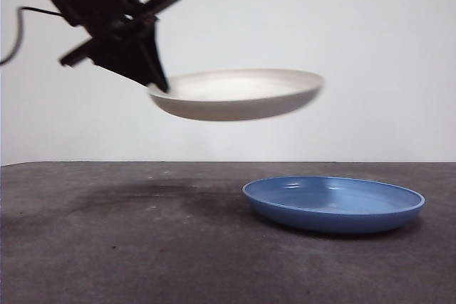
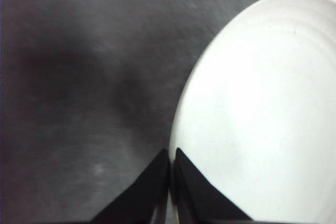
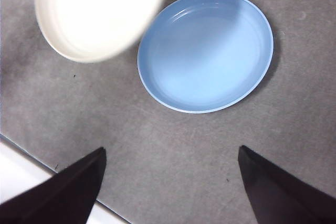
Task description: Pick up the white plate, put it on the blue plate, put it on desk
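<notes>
The worktop (image 1: 107, 247) carries the blue plate (image 1: 333, 204) at 4 o'clock. The white plate (image 1: 239, 94) hangs level above, slightly toward 9 o'clock, apparently for stacking. The left pincer (image 1: 158, 85) clamps its rim; the right pincer (image 3: 170, 182) waits released. The clamped rim edge is visible.

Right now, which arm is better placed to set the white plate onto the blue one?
Left. The left gripper is shut on the white plate's rim, holding it in the air beside the blue plate. The right gripper is open and holds nothing.
</notes>
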Controlling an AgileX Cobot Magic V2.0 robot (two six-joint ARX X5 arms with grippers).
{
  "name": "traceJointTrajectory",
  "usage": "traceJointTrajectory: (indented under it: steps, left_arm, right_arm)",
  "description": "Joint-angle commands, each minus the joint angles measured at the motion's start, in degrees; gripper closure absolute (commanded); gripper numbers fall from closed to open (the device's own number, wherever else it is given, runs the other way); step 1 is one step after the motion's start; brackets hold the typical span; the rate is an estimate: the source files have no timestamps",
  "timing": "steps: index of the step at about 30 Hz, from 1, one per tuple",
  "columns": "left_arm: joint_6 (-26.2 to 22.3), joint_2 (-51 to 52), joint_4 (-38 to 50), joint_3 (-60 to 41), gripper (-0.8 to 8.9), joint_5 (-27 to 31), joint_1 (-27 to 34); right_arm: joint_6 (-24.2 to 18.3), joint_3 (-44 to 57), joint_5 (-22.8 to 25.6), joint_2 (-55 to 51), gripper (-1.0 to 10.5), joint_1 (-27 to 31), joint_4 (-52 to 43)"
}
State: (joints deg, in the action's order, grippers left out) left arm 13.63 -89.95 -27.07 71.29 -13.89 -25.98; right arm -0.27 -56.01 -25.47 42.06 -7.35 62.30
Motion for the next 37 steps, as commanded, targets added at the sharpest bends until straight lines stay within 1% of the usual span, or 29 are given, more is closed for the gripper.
traceJointTrajectory:
  steps: [1, 9, 14, 18, 22, 31, 33, 37]
  left_arm:
    - [2.4, -4.4, 1.1, 2.4, 8.03, -0.3, -2.1]
    - [4.0, -16.1, 0.9, 11.6, 8.03, -0.3, -7.0]
    - [4.0, -22.8, -1.9, 17.9, 8.03, 0.2, -8.8]
    - [4.0, -26.5, -3.0, 20.6, 8.03, 0.5, -9.8]
    - [4.0, -28.3, -3.2, 21.3, 8.03, 1.5, -10.2]
    - [3.4, -28.8, -2.7, 21.3, 8.03, 1.5, -10.4]
    - [2.7, -29.0, -3.2, 21.3, 8.01, 1.5, -10.7]
    - [1.9, -29.2, -3.5, 21.3, 7.75, 1.5, -11.5]
  right_arm:
    - [1.1, -1.0, 0.0, 0.0, 5.4, -0.1, -0.5]
    - [1.6, -1.0, 0.0, -2.0, 5.4, -0.1, -0.5]
    - [1.8, -1.0, 0.0, -2.6, 5.4, -0.1, -0.5]
    - [1.8, -1.0, 0.0, -2.6, 5.4, -0.1, -0.5]
    - [1.8, -1.0, 0.0, -2.6, 5.4, -0.1, -0.5]
    - [1.8, -1.0, 0.0, -2.6, 5.4, -0.1, -0.5]
    - [1.8, -1.0, 0.0, -2.6, 5.4, -0.1, -0.5]
    - [1.8, -1.0, 0.0, -2.6, 5.4, -0.1, -0.5]
